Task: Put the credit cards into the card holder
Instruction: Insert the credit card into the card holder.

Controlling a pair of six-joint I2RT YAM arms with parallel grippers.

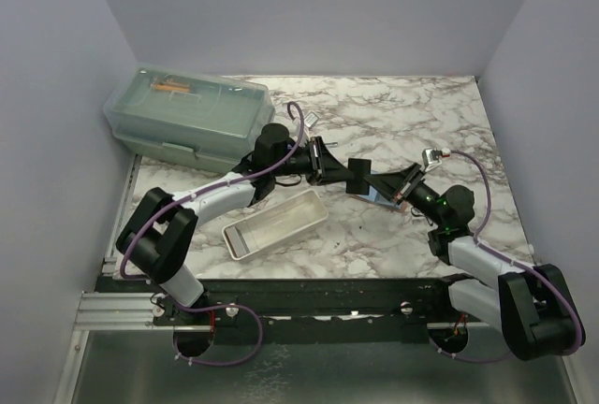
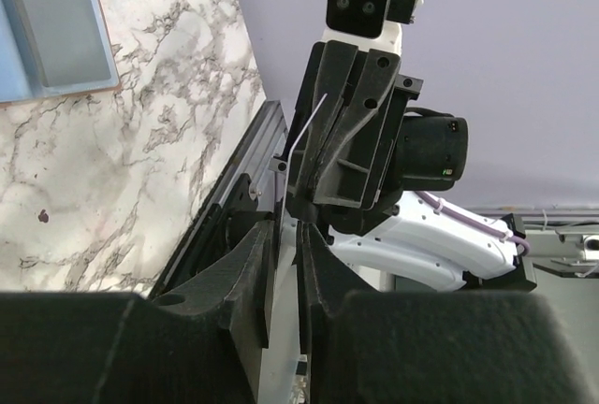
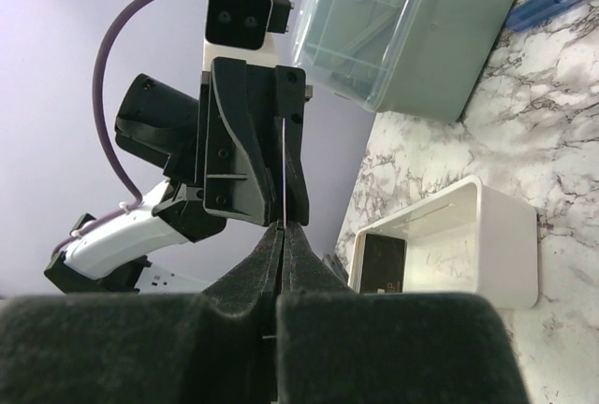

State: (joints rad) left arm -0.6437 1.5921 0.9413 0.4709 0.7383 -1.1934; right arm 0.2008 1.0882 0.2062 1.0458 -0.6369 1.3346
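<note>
1. Left fingers (image 2: 243, 282) were closing on one edge of a credit card (image 1: 358, 175), held in the air mid-desk.
2. Right fingers (image 3: 243, 282) gripped the same card's other edge.
3. The card holder (image 2: 56, 97) lay beneath, toward the right edge, and this card had yet to go in.

Storage box (image 1: 192, 116): translucent green, lidded, at 10 o'clock on the bench (image 1: 402, 114).
Tray (image 1: 274, 223): white, oblong, angled, at 7 o'clock.
Screwdriver (image 3: 552, 4): blue-handled, beside the box.
</note>
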